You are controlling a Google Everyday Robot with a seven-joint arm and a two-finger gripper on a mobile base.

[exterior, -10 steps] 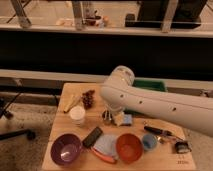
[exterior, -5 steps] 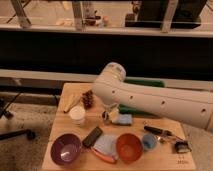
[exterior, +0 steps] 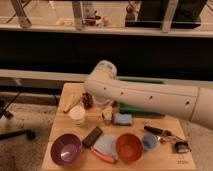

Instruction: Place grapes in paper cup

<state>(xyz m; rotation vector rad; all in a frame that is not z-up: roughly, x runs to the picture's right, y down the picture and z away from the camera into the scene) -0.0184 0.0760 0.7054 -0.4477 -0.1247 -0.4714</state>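
The grapes, a small dark reddish-purple bunch, lie at the back left of the wooden table. Just in front of them stands the white paper cup, upright and with nothing showing in it. My thick white arm reaches in from the right, and its elbow hangs right beside the grapes. The gripper points down at the table, right of the cup and beside a blue sponge. It holds nothing and stands open.
A purple bowl, a black block, a pale blue cloth, an orange bowl and a blue cup line the front. A green tray sits behind the arm. A dark tool and a small metallic cup are at right.
The arm has swung left across the table, so its elbow now sits next to the grapes. The gripper has moved a little left, toward the cup. The objects have not moved.
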